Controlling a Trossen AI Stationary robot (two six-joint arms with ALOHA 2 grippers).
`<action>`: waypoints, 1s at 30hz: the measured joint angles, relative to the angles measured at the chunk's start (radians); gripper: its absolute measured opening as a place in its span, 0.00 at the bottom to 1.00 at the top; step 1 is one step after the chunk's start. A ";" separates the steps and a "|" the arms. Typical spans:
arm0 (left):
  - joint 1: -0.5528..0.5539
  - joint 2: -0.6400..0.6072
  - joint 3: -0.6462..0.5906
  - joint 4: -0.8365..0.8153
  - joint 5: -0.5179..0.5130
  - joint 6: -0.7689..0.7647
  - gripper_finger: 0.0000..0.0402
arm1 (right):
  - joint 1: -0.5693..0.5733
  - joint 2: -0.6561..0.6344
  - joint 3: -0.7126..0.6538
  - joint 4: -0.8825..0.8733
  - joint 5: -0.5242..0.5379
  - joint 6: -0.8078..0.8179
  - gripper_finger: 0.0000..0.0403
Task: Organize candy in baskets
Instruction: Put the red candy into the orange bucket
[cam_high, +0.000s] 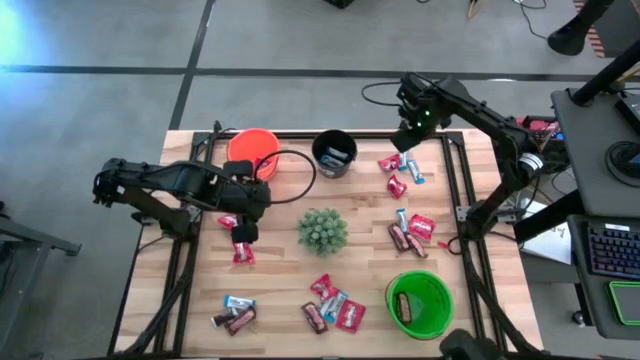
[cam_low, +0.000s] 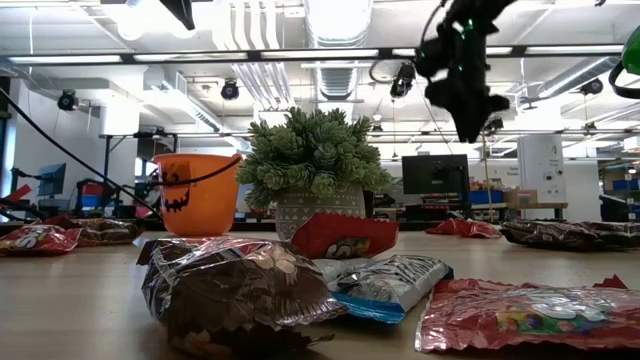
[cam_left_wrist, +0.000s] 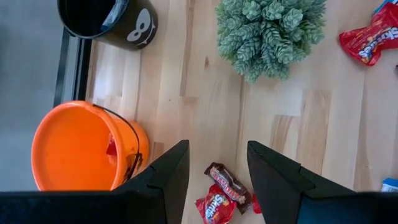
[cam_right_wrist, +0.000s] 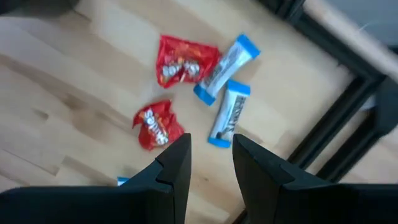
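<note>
My left gripper (cam_left_wrist: 217, 155) hangs open above a brown candy (cam_left_wrist: 227, 183) and a red candy (cam_left_wrist: 214, 205) lying flat on the table beside the orange basket (cam_left_wrist: 81, 146), which holds a red candy (cam_left_wrist: 111, 146). My right gripper (cam_right_wrist: 211, 146) hangs open over a cluster at the far right: two red candies (cam_right_wrist: 186, 61) (cam_right_wrist: 158, 124) and two blue-and-silver candies (cam_right_wrist: 227, 59) (cam_right_wrist: 229, 112). In the high view the left gripper (cam_high: 243, 228) is at left centre and the right gripper (cam_high: 408, 140) near the far edge. The black basket (cam_high: 334, 152) and green basket (cam_high: 420, 302) stand on the table.
A spiky green plant (cam_high: 322, 230) stands mid-table. More candies (cam_high: 412, 232) lie at the near edge (cam_high: 330, 305), near left (cam_high: 235, 315) and right of the plant. Black frame rails (cam_high: 455, 190) run along the table's sides.
</note>
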 joint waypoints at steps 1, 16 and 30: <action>0.000 0.000 0.000 0.000 0.000 0.000 0.36 | -0.013 0.000 -0.019 0.007 -0.016 -0.001 0.27; 0.000 0.000 0.000 0.000 0.001 0.003 0.36 | -0.059 0.000 -0.307 0.068 -0.095 -0.054 0.27; 0.000 0.000 0.000 0.002 0.001 0.003 0.36 | -0.054 0.000 -0.344 0.106 -0.162 -0.109 0.20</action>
